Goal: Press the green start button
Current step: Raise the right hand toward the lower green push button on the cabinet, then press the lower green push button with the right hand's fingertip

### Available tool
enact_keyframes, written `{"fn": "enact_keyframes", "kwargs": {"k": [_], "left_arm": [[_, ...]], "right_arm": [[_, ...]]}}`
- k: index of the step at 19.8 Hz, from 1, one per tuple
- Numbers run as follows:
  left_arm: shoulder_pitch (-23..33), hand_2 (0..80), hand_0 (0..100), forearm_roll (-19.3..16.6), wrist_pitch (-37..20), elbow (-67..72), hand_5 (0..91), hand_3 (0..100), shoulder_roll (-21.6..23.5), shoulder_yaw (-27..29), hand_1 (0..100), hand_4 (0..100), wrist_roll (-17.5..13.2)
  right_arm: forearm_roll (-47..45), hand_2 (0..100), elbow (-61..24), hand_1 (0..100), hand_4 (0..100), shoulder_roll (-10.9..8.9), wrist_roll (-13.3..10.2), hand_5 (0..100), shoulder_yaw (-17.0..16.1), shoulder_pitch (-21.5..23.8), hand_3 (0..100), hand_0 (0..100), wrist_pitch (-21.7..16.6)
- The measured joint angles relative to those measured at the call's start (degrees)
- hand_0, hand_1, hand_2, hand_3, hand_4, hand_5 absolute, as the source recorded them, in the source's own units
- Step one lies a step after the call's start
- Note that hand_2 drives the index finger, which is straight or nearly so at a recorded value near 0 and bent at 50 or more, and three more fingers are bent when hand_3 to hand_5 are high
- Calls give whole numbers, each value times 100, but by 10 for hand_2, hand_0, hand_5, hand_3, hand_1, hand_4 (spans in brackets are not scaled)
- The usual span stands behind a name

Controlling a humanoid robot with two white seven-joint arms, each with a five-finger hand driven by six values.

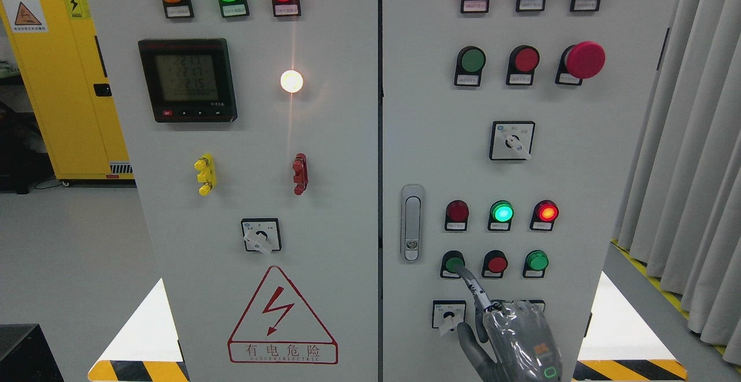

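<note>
A green push button [452,262] sits at the left of the lower button row on the right cabinet door. My right hand [509,335] comes up from the bottom edge, wrapped in clear plastic. Its index finger [472,286] is stretched out and its tip rests on this green button. The other fingers are curled and hold nothing. The thumb [466,338] lies just below a rotary switch [448,314]. A lit green lamp [501,212] glows in the row above. The left hand is not in view.
Beside the touched button are a red button [496,264] and another green button [537,261]. Higher up are a green button [472,59], a red button [526,59] and a red mushroom stop [584,59]. A door latch [411,223] is at the left, grey curtains [694,139] at the right.
</note>
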Motion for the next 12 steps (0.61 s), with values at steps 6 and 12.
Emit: {"fn": "enact_keyframes", "kwargs": {"k": [6, 12], "left_arm": [[0, 0, 120, 0, 0, 0, 0, 0, 0, 0, 556, 0, 0], [0, 0, 120, 0, 0, 0, 0, 0, 0, 0, 556, 0, 0]], "right_arm": [[-72, 0, 159, 988, 1000, 0, 0, 1000, -9, -83, 957, 668, 49], [-115, 0, 282, 987, 1000, 0, 54, 1000, -10, -156, 957, 669, 47]]}}
